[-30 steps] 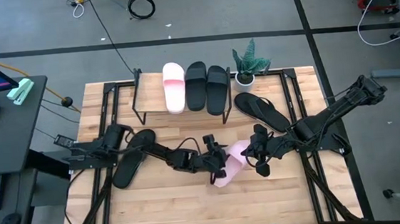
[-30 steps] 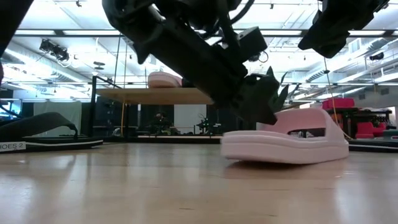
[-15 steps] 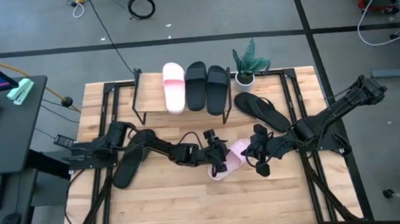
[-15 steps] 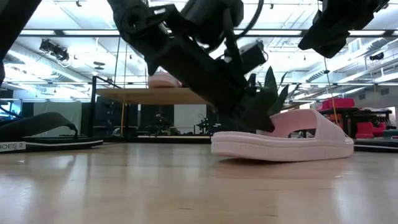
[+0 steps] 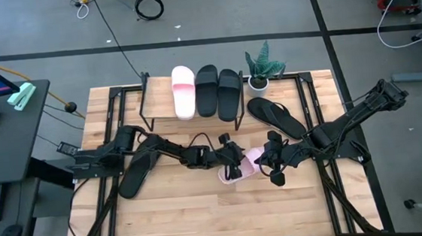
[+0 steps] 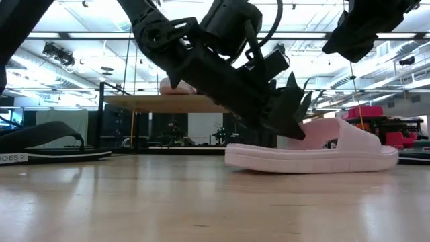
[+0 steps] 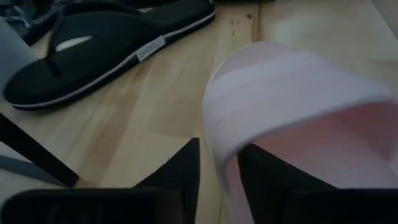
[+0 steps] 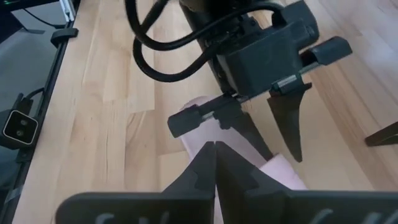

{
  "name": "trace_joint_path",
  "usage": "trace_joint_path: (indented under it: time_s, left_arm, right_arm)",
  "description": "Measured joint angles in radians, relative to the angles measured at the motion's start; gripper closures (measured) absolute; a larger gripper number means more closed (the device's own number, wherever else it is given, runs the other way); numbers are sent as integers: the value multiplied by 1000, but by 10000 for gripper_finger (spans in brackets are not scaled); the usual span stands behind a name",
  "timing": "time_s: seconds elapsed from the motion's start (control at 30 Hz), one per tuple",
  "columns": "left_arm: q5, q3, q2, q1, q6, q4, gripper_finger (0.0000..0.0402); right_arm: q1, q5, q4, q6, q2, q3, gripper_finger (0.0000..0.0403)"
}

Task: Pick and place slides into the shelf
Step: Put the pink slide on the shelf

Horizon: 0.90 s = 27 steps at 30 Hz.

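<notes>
Left gripper (image 5: 235,163) sits low at the middle of my table, its two dark fingers (image 7: 180,171) straddling the edge of the wide strap on the pale pink slide (image 5: 243,166); from the left wrist camera one finger is inside the strap and the other outside, and they are still closing onto it, not yet shut. From the low camera the slide (image 6: 316,149) lies sole-down on the wood.

Right gripper (image 5: 277,174) hangs just beside the same slide on its far side, fingers (image 8: 214,163) pressed together with nothing between them.

On the shelf (image 5: 161,107) at the table's back I see another pink slide (image 5: 183,91) and two black slides (image 5: 219,92) in a row. One thong flip-flop (image 5: 277,117) lies near the potted plant (image 5: 258,67); the other flip-flop (image 5: 138,167) lies under the left arm.
</notes>
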Motion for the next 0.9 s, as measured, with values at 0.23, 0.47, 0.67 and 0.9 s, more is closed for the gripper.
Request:
trace_joint_path:
  time_s: [0.23,0.47,0.67,0.9]
  left_arm:
    - [3,0,0,1,-23,-16,382]
    - [-3,-1,-89,-41,-234,-84,388]
    - [-107,0,-253,-108,-342,-370,391]
    - [-391,0,-450,-240,-543,-747,394]
  right_arm:
    - [0,0,0,0,0,0,393]
    - [0,0,-19,-5,0,0,393]
    - [0,0,-54,-6,0,0,395]
    - [0,0,-61,-7,0,0,394]
